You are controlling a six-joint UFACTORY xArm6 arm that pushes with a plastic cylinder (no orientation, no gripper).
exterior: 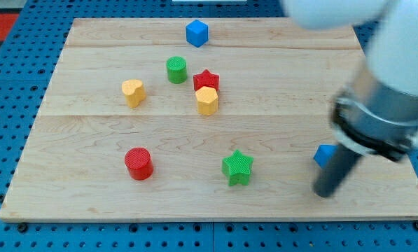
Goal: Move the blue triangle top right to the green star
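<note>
The blue triangle (324,155) lies at the board's lower right, mostly hidden behind my rod. My tip (323,192) is moving, close over the board, just below the triangle, toward the view's bottom. The green star (237,167) sits to the triangle's left, well apart from it. The arm's body fills the view's upper right and covers that part of the board.
A blue cube (197,33) sits at the board's top. A green cylinder (176,69), red star (206,79) and yellow hexagon (206,101) cluster in the middle. A yellow heart (132,92) lies at the left, a red cylinder (138,163) at the lower left.
</note>
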